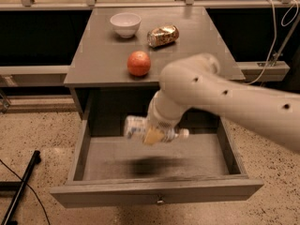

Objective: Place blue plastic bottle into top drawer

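Note:
The blue plastic bottle [136,128] is a clear bottle with a white-and-blue label and a white cap to the right. It lies sideways in my gripper [153,135], which is shut on its middle. I hold it in the air above the open top drawer [154,191], over the drawer's middle. The drawer is pulled out from under the grey table [98,55]. Its floor is bare, with the bottle's shadow on it. A small round knob [160,201] sits on the front panel.
On the table top stand a white bowl [125,24], a gold-brown can [162,35] lying on its side and an orange fruit [139,63] near the front edge. A black pole [21,191] lies on the speckled floor at the left. A cable [276,36] hangs at the right.

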